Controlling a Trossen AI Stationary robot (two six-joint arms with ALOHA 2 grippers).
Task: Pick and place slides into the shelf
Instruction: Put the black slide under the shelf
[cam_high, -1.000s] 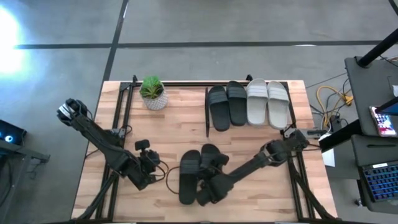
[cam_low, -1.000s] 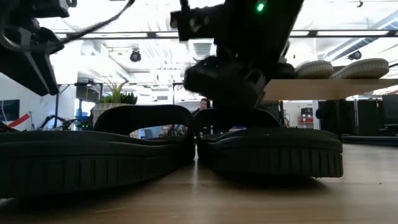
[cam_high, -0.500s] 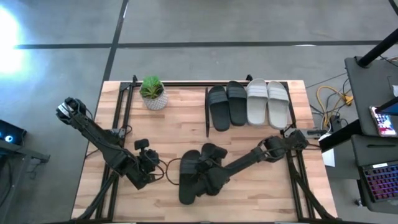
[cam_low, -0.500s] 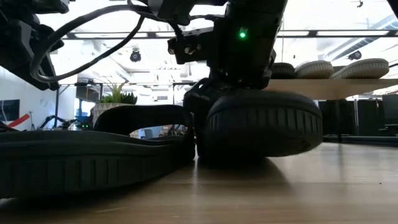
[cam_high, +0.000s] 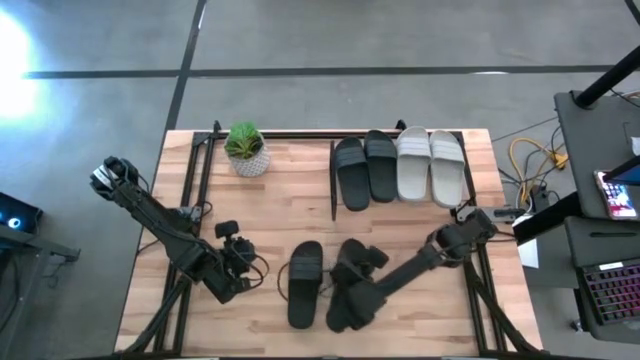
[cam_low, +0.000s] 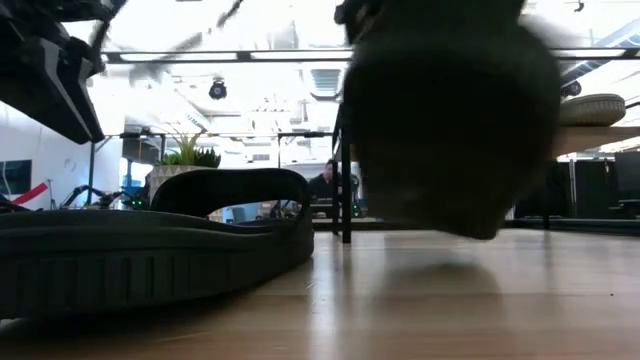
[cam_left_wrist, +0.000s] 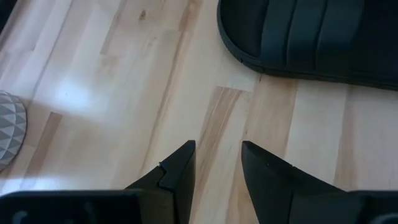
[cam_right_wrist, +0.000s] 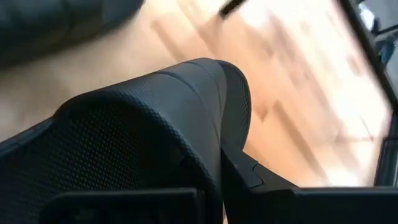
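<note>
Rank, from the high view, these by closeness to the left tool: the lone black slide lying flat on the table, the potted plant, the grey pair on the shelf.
Measured from the left tool, near the table's front left:
1. Lone black slide, just to its right on the table.
2. Potted plant, at the back, left of the shelf.
3. Grey pair, far right on the shelf.

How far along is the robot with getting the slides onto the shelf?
Done: one matte black pair of slides and the light grey pair of slides sit on the low wooden-topped shelf. In hand: the right gripper is shut on a black slide, lifted off the table in the low view. Left: the other black slide lies on the table; the left gripper waits beside it.
</note>
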